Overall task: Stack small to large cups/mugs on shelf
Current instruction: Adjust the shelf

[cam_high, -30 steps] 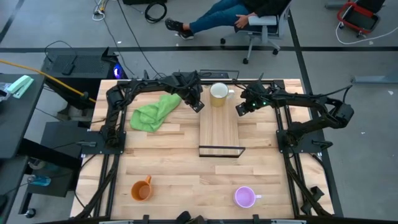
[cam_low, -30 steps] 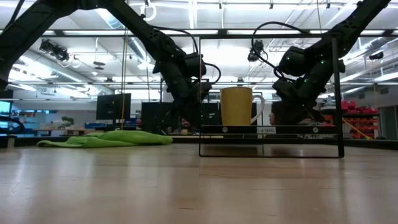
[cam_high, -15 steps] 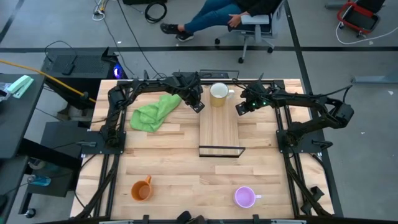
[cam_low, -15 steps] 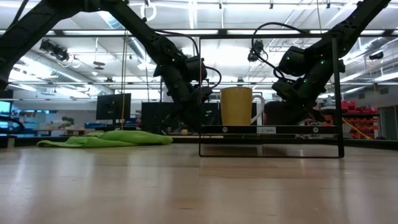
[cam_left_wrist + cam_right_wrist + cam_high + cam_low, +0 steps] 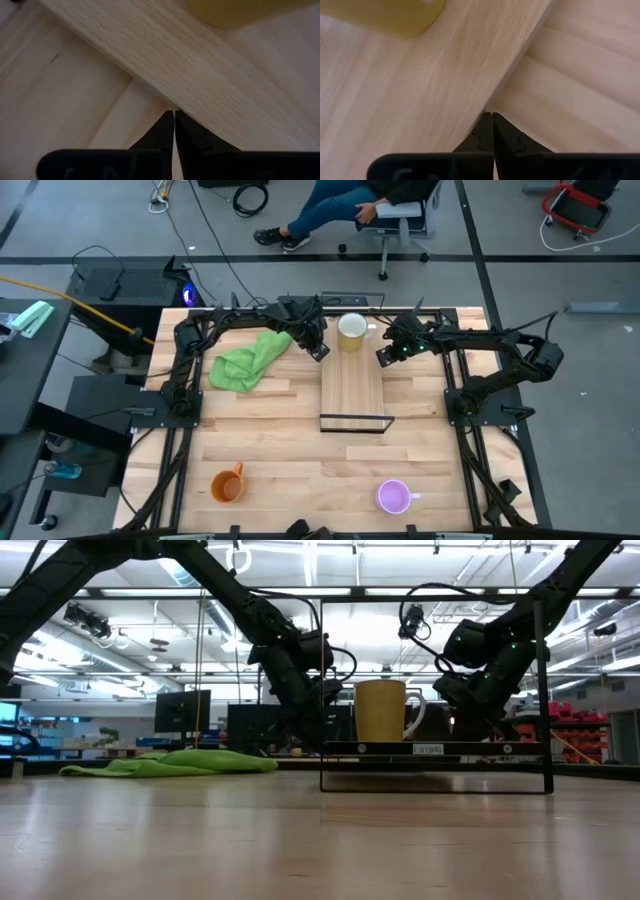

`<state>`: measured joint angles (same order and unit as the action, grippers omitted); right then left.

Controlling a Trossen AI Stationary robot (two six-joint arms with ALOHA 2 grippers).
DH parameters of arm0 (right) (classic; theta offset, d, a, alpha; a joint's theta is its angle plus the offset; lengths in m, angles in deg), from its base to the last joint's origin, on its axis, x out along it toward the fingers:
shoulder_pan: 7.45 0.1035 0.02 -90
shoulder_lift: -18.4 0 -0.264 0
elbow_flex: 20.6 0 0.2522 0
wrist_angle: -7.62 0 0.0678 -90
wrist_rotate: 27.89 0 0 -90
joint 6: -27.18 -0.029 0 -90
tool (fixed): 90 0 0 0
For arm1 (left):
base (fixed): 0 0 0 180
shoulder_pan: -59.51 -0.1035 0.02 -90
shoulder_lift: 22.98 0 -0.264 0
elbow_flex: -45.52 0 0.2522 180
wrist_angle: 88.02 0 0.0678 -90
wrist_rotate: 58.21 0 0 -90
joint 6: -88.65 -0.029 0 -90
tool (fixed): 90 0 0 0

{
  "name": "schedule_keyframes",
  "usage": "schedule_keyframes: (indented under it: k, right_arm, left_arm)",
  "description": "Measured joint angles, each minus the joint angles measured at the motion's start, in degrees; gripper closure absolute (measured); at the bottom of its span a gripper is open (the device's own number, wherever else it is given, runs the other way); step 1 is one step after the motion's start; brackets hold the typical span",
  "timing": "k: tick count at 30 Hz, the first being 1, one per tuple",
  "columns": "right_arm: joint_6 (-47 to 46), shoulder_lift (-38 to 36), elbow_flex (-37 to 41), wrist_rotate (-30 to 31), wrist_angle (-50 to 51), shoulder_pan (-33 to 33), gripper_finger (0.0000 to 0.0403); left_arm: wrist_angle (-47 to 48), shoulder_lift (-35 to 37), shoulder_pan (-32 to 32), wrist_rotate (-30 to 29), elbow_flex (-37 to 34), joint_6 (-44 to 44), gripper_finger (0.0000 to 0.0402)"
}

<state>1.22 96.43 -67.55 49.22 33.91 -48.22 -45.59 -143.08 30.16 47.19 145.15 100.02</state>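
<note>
A yellow mug [image 5: 351,332] with a white inside stands upright on the far end of the shelf [image 5: 353,395], its handle pointing toward the right arm's side. The shelf is a long light-wood board lying in the middle of the counter [image 5: 290,450], with a thin black frame at its near end. In the low view the mug [image 5: 381,711] reads as a plain yellowish cylinder with a pale handle, sitting on the raised shelf [image 5: 435,749] inside the black frame's outline. The orange mug [image 5: 229,485] and the light purple mug [image 5: 393,497] stand well apart from the shelf on the near part of the counter, orange on the left, purple on the right; only the high view shows them.

The left gripper [image 5: 318,352] sits just beside the shelf's left edge, near the yellow mug, with its jaws closed on nothing. The left wrist view shows its two dark fingers [image 5: 162,132] pressed together, tips right at the board's edge, and a curved yellow bit of the mug [image 5: 240,10] beyond. The right gripper [image 5: 384,356] mirrors it beside the shelf's right edge, jaws likewise closed and empty, as the right wrist view's fingers [image 5: 483,132] show, with the mug's base [image 5: 390,17] at the far corner.

A green cloth [image 5: 246,360] lies crumpled on the counter left of the shelf; the low view shows it as a flat heap [image 5: 170,763]. Beyond the counter, a seated person's legs [image 5: 320,210] and an office chair [image 5: 400,220] appear in the high view.
</note>
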Motion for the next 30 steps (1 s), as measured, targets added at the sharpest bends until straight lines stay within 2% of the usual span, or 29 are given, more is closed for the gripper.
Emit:
schedule_keyframes:
  k: [9,19,30]
  right_arm:
    - [0.02,3.3,-2.14,-0.03,-0.02,0.36,0.0403]
    - [0.42,5.49,-3.8,-0.68,-0.6,0.41,0.0403]
    - [0.57,5.6,-3.8,-1.06,-1.28,1.37,0.0403]
  left_arm:
    - [0.17,-0.02,0.04,0.16,-0.04,-0.05,0.0393]
    - [1.24,-0.02,-0.66,0.24,-0.04,-0.2,0.0376]
    - [3.08,-0.02,-0.63,0.28,-0.04,-0.18,0.0393]
